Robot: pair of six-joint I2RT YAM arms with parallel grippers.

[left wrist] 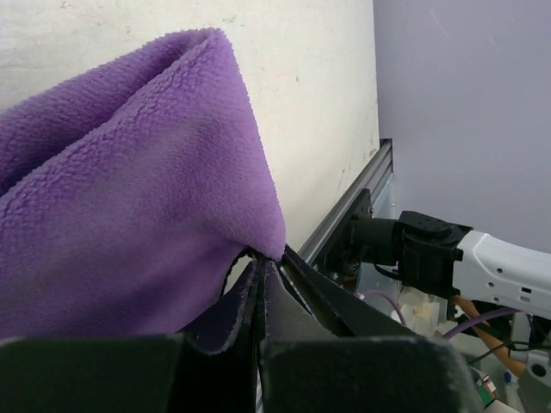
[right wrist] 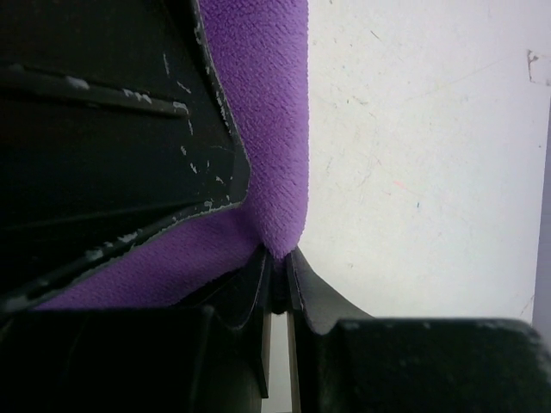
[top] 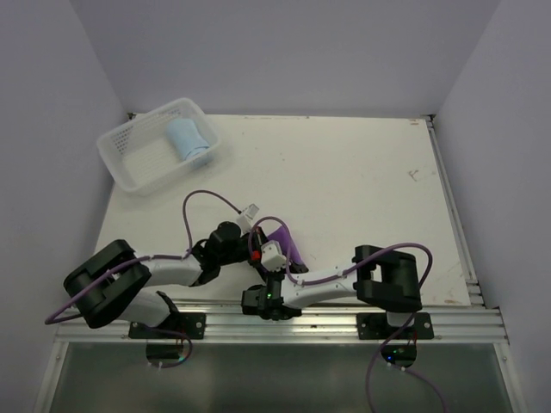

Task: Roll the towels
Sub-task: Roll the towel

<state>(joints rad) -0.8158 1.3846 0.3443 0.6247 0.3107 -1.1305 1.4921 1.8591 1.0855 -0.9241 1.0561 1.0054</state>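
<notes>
The purple towel (top: 285, 242) lies bunched near the table's front edge, between my two grippers. My left gripper (top: 255, 243) is shut on a corner of the purple towel (left wrist: 129, 198), and its jaws (left wrist: 263, 258) pinch the cloth's edge. My right gripper (top: 274, 262) is shut on another edge of the purple towel (right wrist: 263, 112), and its jaws (right wrist: 277, 251) clamp the fold. The light blue towel (top: 188, 139) sits rolled in the white lattice basket (top: 129, 159) at the back left.
The aluminium rail (top: 344, 318) runs along the table's near edge, just below both grippers. The right arm's body (left wrist: 465, 258) shows beyond the table edge in the left wrist view. White table (top: 362, 189) stretches to the right.
</notes>
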